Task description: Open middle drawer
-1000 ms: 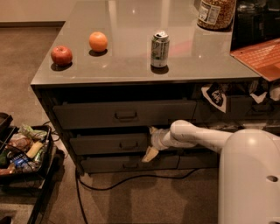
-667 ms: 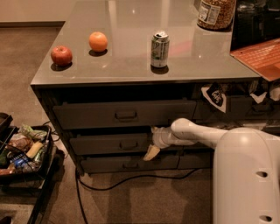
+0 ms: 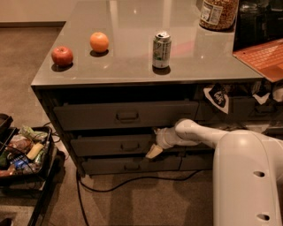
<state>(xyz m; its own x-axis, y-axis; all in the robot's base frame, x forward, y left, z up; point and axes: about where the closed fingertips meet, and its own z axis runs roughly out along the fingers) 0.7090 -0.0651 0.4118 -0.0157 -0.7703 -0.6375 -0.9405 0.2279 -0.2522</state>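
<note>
The middle drawer (image 3: pixel 112 145) is a dark grey front of medium height with a small pull (image 3: pixel 129 146) at its centre. It sits between a taller top drawer (image 3: pixel 126 115) and a slim bottom drawer (image 3: pixel 130 167). Its front stands about level with the others, at most a crack out. My gripper (image 3: pixel 154 141), on the white arm (image 3: pixel 199 134) reaching in from the right, is at the right end of the middle drawer's front, right of the pull.
On the countertop (image 3: pixel 128 39) are an apple (image 3: pixel 62 56), an orange (image 3: pixel 99 42), a soda can (image 3: pixel 161 49), a jar (image 3: pixel 218 13) and an orange-red laptop (image 3: pixel 263 57). A black bin of snacks (image 3: pixel 22 154) stands on the floor left. A cable (image 3: pixel 132 181) runs under the drawers.
The robot's white body has edged slightly left in view. The gripper stays at the right end of the middle drawer; the drawer has not visibly moved.
</note>
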